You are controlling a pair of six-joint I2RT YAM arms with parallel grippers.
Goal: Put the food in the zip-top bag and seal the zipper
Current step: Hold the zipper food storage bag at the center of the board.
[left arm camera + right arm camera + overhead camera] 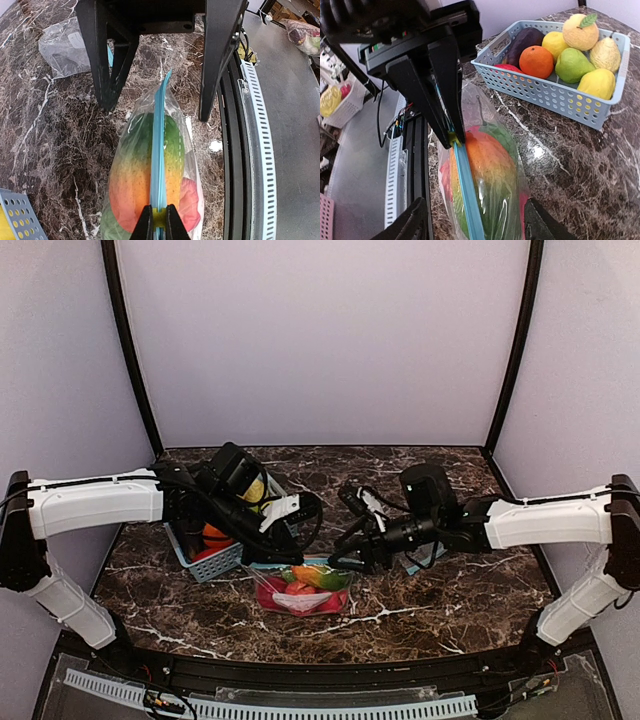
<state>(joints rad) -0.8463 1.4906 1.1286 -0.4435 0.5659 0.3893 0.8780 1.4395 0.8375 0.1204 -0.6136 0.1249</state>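
One bag (303, 592) of food (490, 170) lies on the worktop (450, 600) near the basket (555, 95); left jaws clamp its zipper (159, 150), right jaws stand apart astride it (red pieces underneath are half hidden by the big fruit and crinkled plastic)

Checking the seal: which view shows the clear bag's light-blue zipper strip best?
Left wrist: the light-blue zipper strip runs straight down the frame into the shut left pincer. Right wrist shows it at a slant; top external barely shows it.
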